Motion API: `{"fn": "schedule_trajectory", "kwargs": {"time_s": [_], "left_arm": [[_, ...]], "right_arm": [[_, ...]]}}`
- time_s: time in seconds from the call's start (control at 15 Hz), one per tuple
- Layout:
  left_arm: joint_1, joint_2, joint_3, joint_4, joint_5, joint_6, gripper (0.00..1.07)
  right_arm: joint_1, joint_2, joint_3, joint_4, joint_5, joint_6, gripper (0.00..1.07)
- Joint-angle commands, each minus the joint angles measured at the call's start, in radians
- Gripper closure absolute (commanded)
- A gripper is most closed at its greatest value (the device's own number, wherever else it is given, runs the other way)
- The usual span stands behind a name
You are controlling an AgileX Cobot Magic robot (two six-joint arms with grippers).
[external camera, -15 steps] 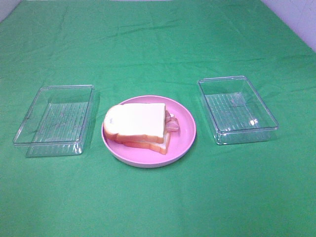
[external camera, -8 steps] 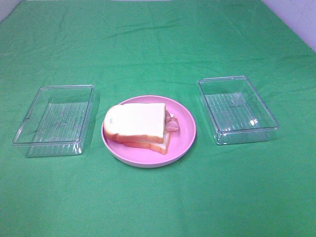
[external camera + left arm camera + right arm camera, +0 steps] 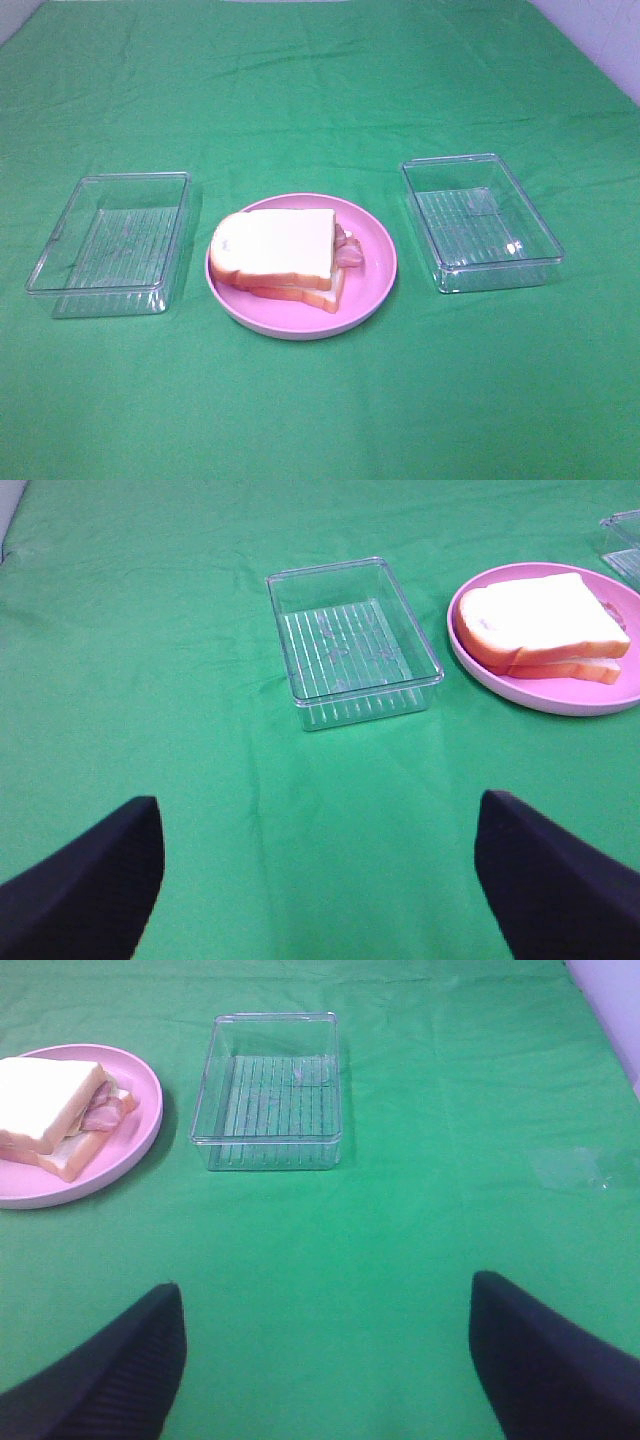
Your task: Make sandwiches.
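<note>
Sat assembled on the round pink plate (image 3: 375, 285) at table centre — the sandwich (image 3: 280, 258), bacon strip (image 3: 349, 250) poking out toward the right-hand clear tray (image 3: 481, 221); lay well ahead of both grippers, between the two trays, long axis running across the table; seemed about equally near either arm. Stood spread wide and empty — left gripper (image 3: 318, 875) and right gripper (image 3: 328, 1360) alike; left clear tray (image 3: 110, 243) held nothing visible.

Matt green cloth (image 3: 320, 80), faintly creased, over the surface. Clear glossy plastic in both boxes (image 3: 108, 244) (image 3: 481, 221), ribbed floors catching glints. Smooth pink plastic plate (image 3: 380, 272), soft sheen. Toy sandwich (image 3: 278, 256) of smooth matt plastic. Black matt pincer fingers (image 3: 85, 880), finely ribbed (image 3: 95, 1375).
</note>
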Motion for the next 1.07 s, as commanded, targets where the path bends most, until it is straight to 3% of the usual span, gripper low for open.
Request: {"fn": "schedule_trajectory", "kwargs": {"time_s": [0.07, 1.07], "left_arm": [[-0.001, -0.021, 0.000, -0.002, -0.008, -0.003, 0.26], [-0.001, -0.021, 0.000, 0.025, -0.008, -0.011, 0.26]], "right_arm": [[-0.005, -0.016, 0.000, 0.002, -0.014, -0.006, 0.32], [-0.005, -0.016, 0.000, 0.002, -0.014, -0.006, 0.32]]}}
